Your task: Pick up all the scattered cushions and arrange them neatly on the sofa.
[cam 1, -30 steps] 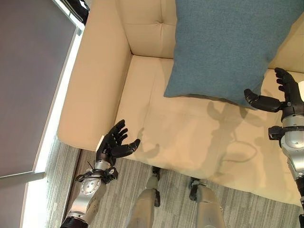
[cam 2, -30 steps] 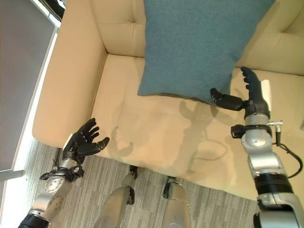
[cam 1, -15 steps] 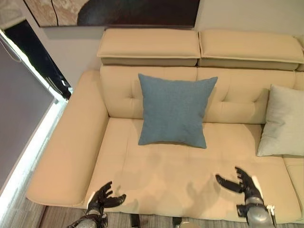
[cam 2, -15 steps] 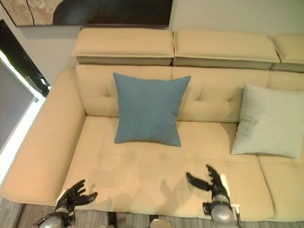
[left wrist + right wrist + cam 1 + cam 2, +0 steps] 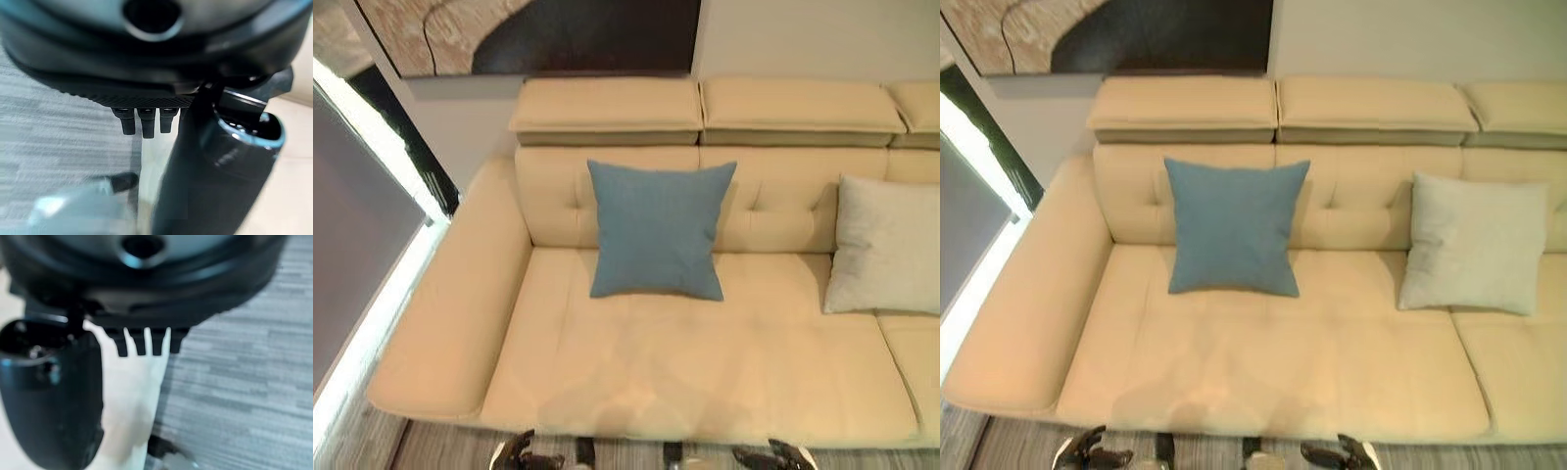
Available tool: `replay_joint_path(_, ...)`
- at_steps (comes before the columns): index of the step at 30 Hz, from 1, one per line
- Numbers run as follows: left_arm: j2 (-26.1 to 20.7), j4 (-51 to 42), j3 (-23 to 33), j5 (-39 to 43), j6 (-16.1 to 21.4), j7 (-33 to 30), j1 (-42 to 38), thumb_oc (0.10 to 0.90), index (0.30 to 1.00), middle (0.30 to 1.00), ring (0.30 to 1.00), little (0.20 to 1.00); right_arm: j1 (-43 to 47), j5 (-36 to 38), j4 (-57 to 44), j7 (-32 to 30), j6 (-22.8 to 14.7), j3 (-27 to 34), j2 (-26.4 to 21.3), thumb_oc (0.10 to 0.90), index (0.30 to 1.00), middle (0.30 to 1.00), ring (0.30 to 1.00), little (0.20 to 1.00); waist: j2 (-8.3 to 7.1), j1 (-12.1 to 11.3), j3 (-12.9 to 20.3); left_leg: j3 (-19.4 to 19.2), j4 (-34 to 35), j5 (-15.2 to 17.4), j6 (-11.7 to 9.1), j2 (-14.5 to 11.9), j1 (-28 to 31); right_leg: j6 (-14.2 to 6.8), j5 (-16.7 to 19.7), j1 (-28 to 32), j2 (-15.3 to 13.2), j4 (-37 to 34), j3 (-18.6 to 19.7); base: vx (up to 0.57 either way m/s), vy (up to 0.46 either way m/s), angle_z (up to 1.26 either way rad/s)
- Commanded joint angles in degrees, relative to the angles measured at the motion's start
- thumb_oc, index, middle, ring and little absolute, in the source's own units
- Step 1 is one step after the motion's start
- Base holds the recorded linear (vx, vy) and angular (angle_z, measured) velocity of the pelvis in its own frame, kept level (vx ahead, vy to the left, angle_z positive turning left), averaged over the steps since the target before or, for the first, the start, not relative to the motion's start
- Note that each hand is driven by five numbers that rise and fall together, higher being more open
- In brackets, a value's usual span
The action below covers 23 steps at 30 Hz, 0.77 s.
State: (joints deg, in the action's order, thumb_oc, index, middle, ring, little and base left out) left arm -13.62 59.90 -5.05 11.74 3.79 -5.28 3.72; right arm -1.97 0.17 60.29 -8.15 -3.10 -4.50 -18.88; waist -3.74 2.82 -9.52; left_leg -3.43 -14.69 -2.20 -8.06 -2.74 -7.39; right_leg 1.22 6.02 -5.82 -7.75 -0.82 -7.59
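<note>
A blue cushion (image 5: 657, 230) leans upright against the backrest of the beige sofa (image 5: 636, 362), over the left seat. A pale grey cushion (image 5: 1475, 242) leans against the backrest further right. My left hand (image 5: 527, 458) peeks in at the bottom edge, below the sofa's front, with fingers straight and holding nothing. My right hand (image 5: 771, 457) shows at the bottom edge too, fingers spread and empty. Both hands hang over the floor, well short of the cushions. In each wrist view the fingers (image 5: 142, 123) (image 5: 139, 345) point down toward the carpet.
The sofa's left armrest (image 5: 450, 304) runs beside a bright window strip (image 5: 372, 323). A dark framed picture (image 5: 529, 29) hangs on the wall above the headrests. Grey striped carpet (image 5: 234, 382) lies in front of the sofa.
The whole picture has pulled back, so the camera has moved away from the sofa. Both hands have dropped from over the seat to the bottom edge. The cushions stay put.
</note>
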Motion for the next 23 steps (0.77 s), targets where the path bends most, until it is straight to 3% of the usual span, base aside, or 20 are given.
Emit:
replay_joint_path(1,0.9,0.0,0.4,-1.3,2.3,-1.9,0.2,0.8,0.9,0.9,0.9,0.9,2.6,-0.9,-1.3,-2.1,-1.3,0.1,-2.0,0.8,0.9,0.9,0.9,0.9,2.27,1.5,1.8,0.7,-1.2,10.2,3.4,1.5,10.8,-7.3,-4.2,1.5,4.6,-3.6,-1.5,-0.15,0.093,-0.04)
replay_joint_path(3,1.2,0.4,-0.5,-2.8,2.1,-2.5,-0.3,0.8,0.9,0.9,0.9,0.9,2.8,-0.7,-0.8,-2.2,-1.3,0.1,-1.8,0.8,0.9,0.9,0.9,0.9,2.68,2.0,1.9,1.7,0.7,10.8,3.7,2.2,12.0,-7.7,-3.4,0.4,4.8,-3.3,-1.6,-0.18,0.111,0.07)
replay_joint_path(7,1.4,1.9,-1.3,-5.7,1.9,-4.1,-1.9,0.8,0.9,0.9,0.9,0.9,4.2,-1.7,1.7,-2.9,-1.0,-0.9,-0.8,0.8,0.9,0.9,0.9,0.9,2.53,2.7,1.4,1.6,8.7,15.0,6.0,4.6,13.9,-9.1,-1.3,-3.6,3.6,-2.2,-2.4,-0.25,0.133,0.3)
replay_joint_path(13,0.6,3.3,-0.6,-6.7,1.7,-5.8,-3.1,0.8,0.9,0.9,0.9,0.9,6.1,-5.2,4.4,-2.5,0.4,-4.1,1.1,0.8,0.9,0.9,0.9,0.9,1.0,0.7,-1.3,0.9,14.2,12.0,7.9,5.5,13.8,-11.7,-0.7,-7.8,0.9,3.1,-6.7,-0.32,0.105,-0.02)
replay_joint_path(15,0.2,4.3,-0.7,-6.8,1.4,-5.9,-3.4,0.8,0.9,0.9,0.9,0.9,7.0,-5.3,5.6,-2.4,0.8,-4.5,1.3,0.8,0.9,0.9,0.9,0.9,1.36,0.3,-2.2,0.9,14.3,10.9,8.3,5.0,13.1,-11.7,-2.8,-7.2,0.9,6.3,-5.8,-0.27,0.055,-0.12)
replay_joint_path(19,-0.5,6.8,-0.8,-7.9,0.5,-5.9,-3.4,0.8,0.9,0.9,0.9,0.9,6.6,-4.1,7.9,-2.3,1.0,-3.4,1.8,0.8,0.9,0.9,0.9,0.9,2.75,-1.1,-1.3,1.2,13.8,8.8,9.6,4.3,9.5,-9.2,-9.0,-3.4,0.4,18.4,-0.2,-0.27,0.029,-0.07)
replay_joint_path(21,-0.8,7.5,-0.9,-8.4,0.4,-5.9,-3.5,0.8,0.9,0.9,0.9,0.9,6.4,-3.8,8.1,-2.3,1.0,-3.1,2.0,0.8,0.9,0.9,0.9,0.9,2.79,-1.4,-0.5,1.4,13.7,8.6,9.6,4.3,8.7,-9.1,-10.0,-1.8,0.3,19.1,0.6,-0.1,-0.052,0.2)
replay_joint_path(23,-0.8,8.2,-1.0,-9.0,0.5,-6.0,-3.3,0.8,0.9,0.9,0.9,0.9,6.0,-3.3,8.7,-2.3,0.9,-2.8,2.8,0.8,0.9,0.9,0.9,0.9,1.79,-2.8,1.6,0.3,13.7,8.1,9.2,4.5,7.2,-9.3,-10.2,3.8,-0.6,13.9,0.2,-0.08,-0.115,0.03)
